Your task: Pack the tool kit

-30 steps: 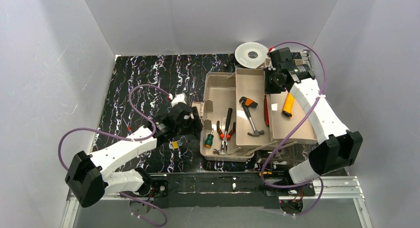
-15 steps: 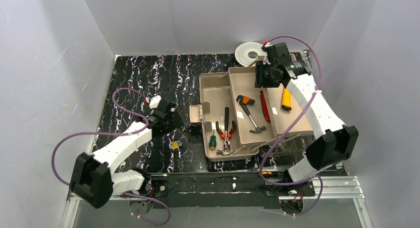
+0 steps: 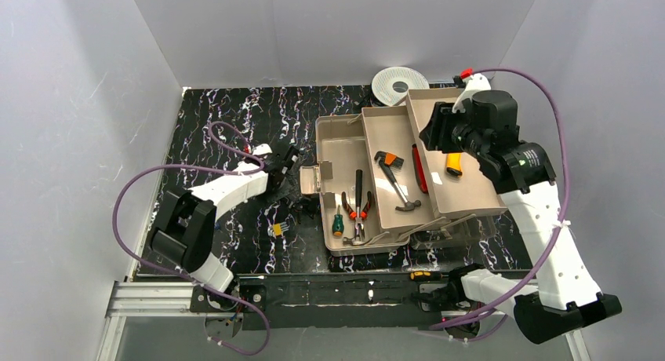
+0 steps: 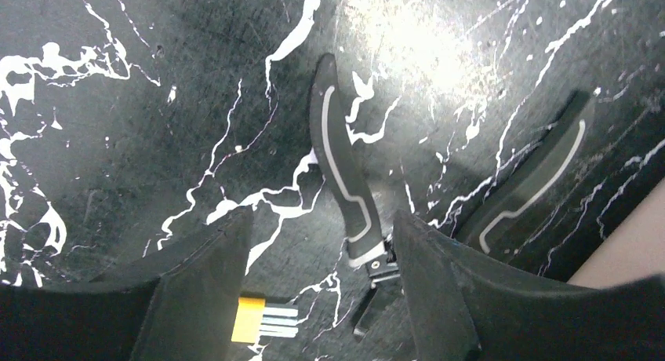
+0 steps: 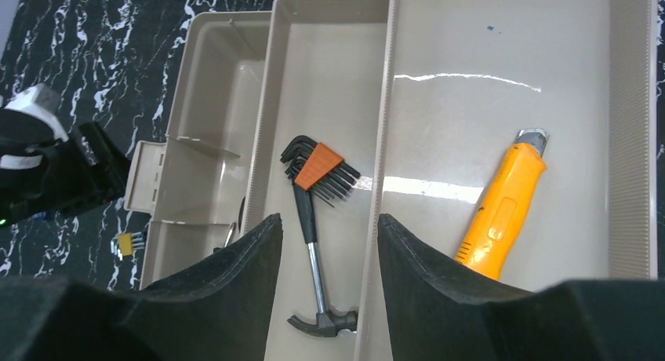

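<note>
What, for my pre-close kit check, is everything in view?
table: one, black with white veins, under everything
toolbox: one, beige trays fanned open, table's right half
hammer: one, black head, middle tray
hex key set: one, black in orange holder, middle tray
utility knife: one, yellow, right tray
red tool: one, red, between middle and right trays
pliers: one, red-handled, left tray
screwdriver: one, green-handled, left tray
black-handled tool: one, black, left tray
spool: one, white, behind toolbox
spread-handled tool: one, black-grey, table, left of toolbox
pinned piece: one, yellow, table
left hand: one, black, open, above spread-handled tool
right hand: one, black, open, above trays
</note>
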Controlling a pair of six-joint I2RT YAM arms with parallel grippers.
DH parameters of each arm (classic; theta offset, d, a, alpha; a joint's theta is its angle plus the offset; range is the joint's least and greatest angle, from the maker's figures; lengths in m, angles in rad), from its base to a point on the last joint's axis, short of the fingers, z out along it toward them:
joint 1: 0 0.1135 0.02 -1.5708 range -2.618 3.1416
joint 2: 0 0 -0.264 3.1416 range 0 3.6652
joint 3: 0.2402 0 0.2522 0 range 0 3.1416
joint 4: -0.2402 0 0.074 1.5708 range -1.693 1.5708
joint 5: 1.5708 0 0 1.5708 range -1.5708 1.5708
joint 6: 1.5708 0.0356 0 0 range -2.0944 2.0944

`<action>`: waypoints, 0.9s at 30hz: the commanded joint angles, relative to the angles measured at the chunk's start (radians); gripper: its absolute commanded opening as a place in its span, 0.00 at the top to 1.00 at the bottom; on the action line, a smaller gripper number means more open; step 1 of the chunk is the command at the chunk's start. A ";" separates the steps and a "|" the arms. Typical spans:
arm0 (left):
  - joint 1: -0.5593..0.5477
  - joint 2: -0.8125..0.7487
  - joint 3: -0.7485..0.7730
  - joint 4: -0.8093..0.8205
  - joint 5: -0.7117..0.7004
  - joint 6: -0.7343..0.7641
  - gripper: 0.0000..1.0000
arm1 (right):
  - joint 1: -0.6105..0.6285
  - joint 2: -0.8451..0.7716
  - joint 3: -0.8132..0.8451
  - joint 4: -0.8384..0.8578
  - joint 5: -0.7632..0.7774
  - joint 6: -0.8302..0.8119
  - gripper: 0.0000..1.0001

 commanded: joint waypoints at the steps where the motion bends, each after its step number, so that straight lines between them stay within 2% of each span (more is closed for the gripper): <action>1: 0.005 0.074 0.059 -0.076 -0.057 -0.063 0.38 | 0.003 -0.018 -0.035 0.055 -0.083 0.012 0.44; 4: 0.005 0.157 0.103 -0.136 -0.043 -0.097 0.42 | 0.003 -0.032 -0.049 0.065 -0.114 0.018 0.44; 8: 0.005 0.225 0.111 -0.117 0.006 -0.107 0.49 | 0.003 -0.048 -0.060 0.077 -0.155 0.026 0.44; 10: 0.009 0.240 0.108 -0.115 0.021 -0.118 0.62 | 0.003 -0.058 -0.063 0.081 -0.173 0.030 0.44; 12: 0.016 0.230 0.089 -0.113 0.025 -0.134 0.91 | 0.003 -0.069 -0.069 0.081 -0.183 0.033 0.44; 13: 0.023 0.217 0.075 -0.112 0.023 -0.145 1.00 | 0.003 -0.074 -0.073 0.080 -0.185 0.032 0.44; 19: 0.048 0.056 0.022 -0.152 -0.080 -0.143 1.00 | 0.003 -0.099 -0.105 0.084 -0.240 0.051 0.44; 25: 0.060 -0.188 0.039 -0.224 -0.156 -0.104 1.00 | 0.016 -0.098 -0.164 0.169 -0.466 0.126 0.44; 27: 0.069 -0.269 0.042 -0.236 -0.156 -0.095 1.00 | 0.041 -0.097 -0.197 0.222 -0.498 0.161 0.44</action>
